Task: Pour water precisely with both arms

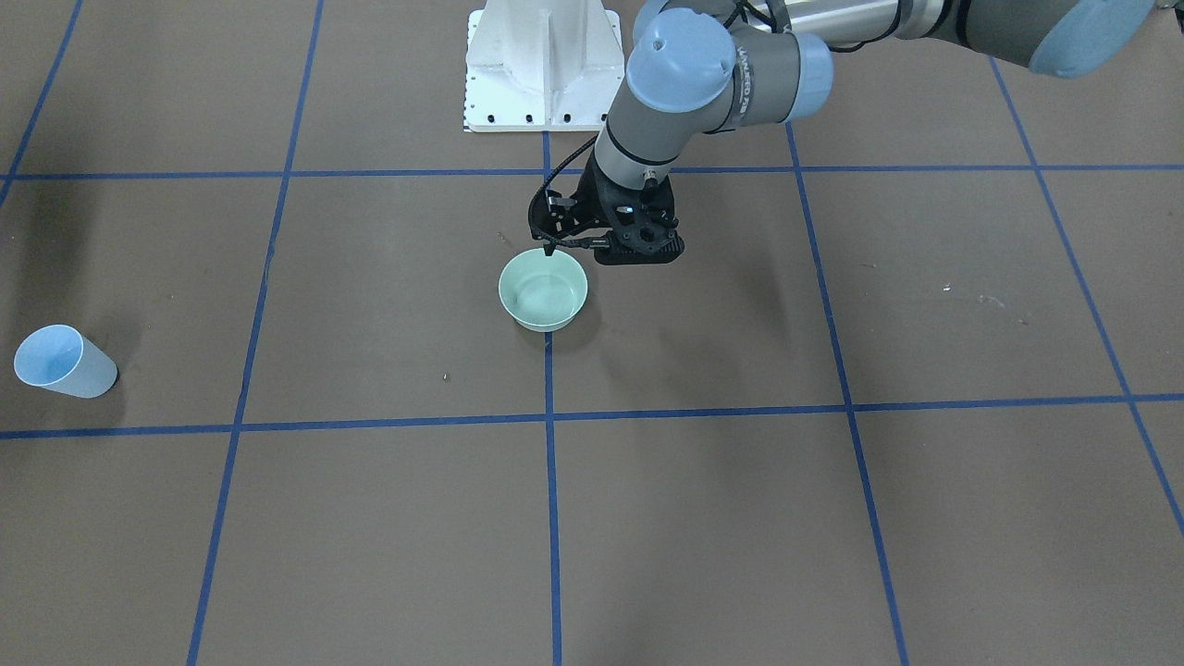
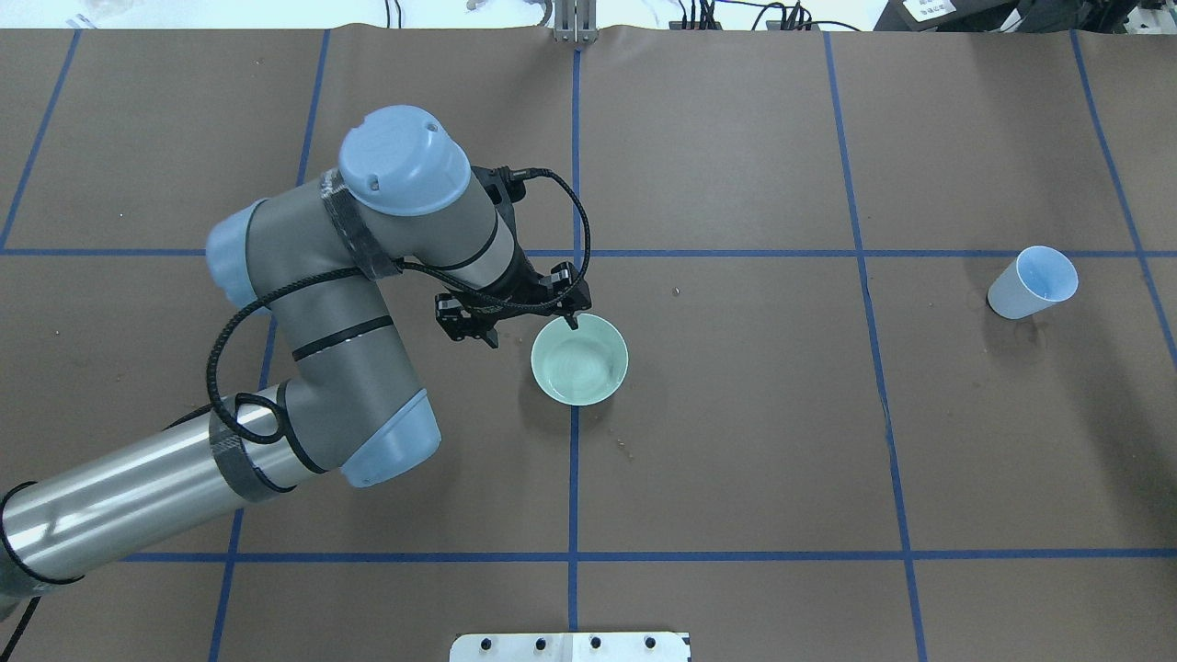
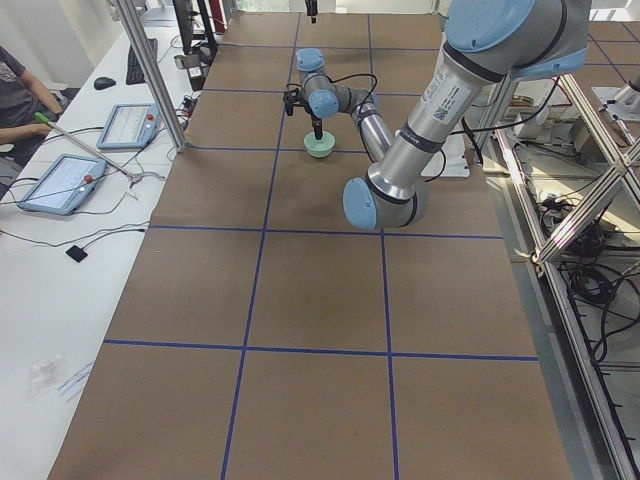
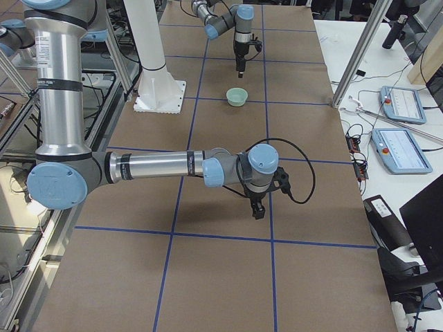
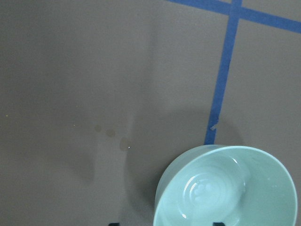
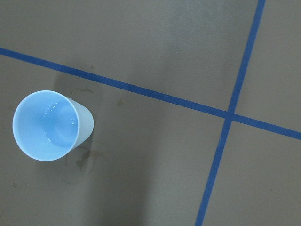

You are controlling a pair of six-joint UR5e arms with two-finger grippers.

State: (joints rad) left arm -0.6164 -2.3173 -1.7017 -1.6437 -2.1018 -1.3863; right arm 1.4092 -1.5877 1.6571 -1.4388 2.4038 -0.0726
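A glossy, round mint-green bowl (image 2: 579,360) sits mid-table (image 2: 736,460), the left tool (image 2: 533,329) spread open over its rim. The water (image 6: 52,109) glints inside a tapered pale-blue cup (image 6: 33,136) standing well apart; the right tool (image 4: 257,209) is open

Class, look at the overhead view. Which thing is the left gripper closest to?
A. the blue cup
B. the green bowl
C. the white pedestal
B: the left gripper hangs open right at the rim of the bowl, while the cup stands far off towards the table's other end.
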